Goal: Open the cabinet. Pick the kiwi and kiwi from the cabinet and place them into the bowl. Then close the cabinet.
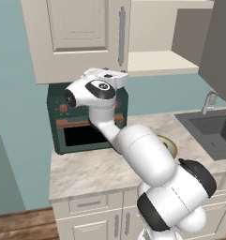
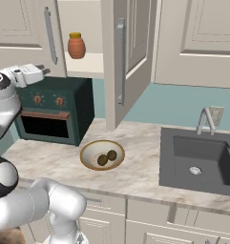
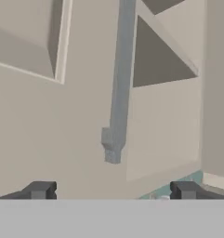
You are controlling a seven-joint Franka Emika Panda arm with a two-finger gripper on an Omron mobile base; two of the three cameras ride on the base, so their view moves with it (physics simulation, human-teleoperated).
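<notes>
- The cabinet [image 2: 83, 47] hangs on the wall above the counter, with its left door closed and its right door [image 2: 128, 57] swung out toward the room.
- Each door carries a long grey vertical bar handle; the left door's handle [image 3: 120, 83] runs down the middle of the hand view, with the door's cream panel behind it.
- The gripper [image 3: 112, 190] hangs just in front of the lower end of that handle, its two dark fingertips [image 3: 41, 189] spread wide apart with nothing between them.
- In the right base view the white hand [image 2: 26, 74] sits at the left, in front of the closed left door and above the toaster oven [image 2: 54, 109].
- Inside the open cabinet, an orange-brown jar [image 2: 76, 45] with a yellow lid stands on the shelf.
- The bowl [image 2: 102, 155] rests on the marble counter [image 2: 135, 171], just right of the toaster oven and below the open door.
- Both kiwis [image 2: 107, 157] lie side by side inside the bowl, touching or nearly so.
- A dark sink [image 2: 197, 159] with a grey faucet sits in the counter well to the right of the bowl.
</notes>
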